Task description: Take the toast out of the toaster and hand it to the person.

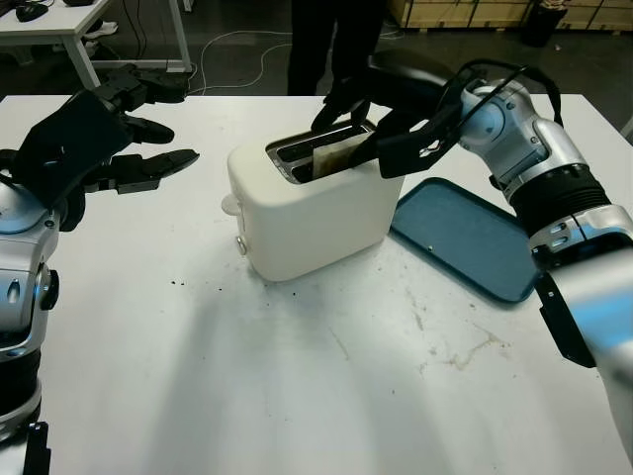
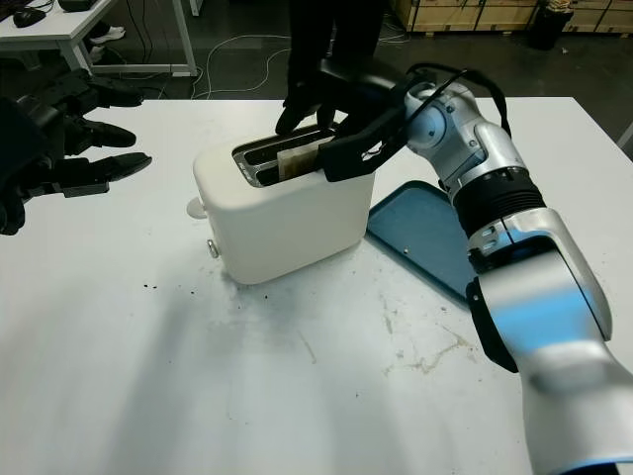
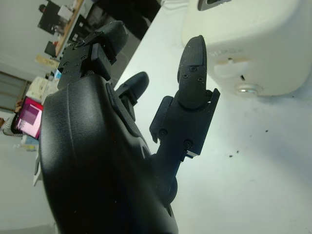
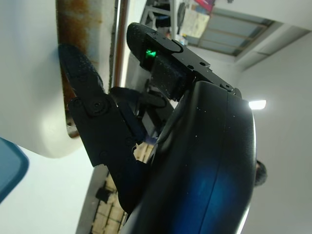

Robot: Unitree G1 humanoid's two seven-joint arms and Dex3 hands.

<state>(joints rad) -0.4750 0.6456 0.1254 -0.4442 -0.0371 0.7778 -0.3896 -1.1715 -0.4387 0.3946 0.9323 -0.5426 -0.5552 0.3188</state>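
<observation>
Right robot hand is over the top of the cream toaster, fingers curled around the toast that sticks up from the near slot; can't tell if the grip is firm. Left robot hand is open, holding nothing, above the table well off the toaster's left side. Blue tray lies just below the right forearm. A person's legs stand just beyond the right robot hand.

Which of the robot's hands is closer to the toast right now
Right. The right hand is at the toaster's top with fingers either side of the toast sticking up from a slot. The left hand is open, off to the toaster's side above the table.
</observation>
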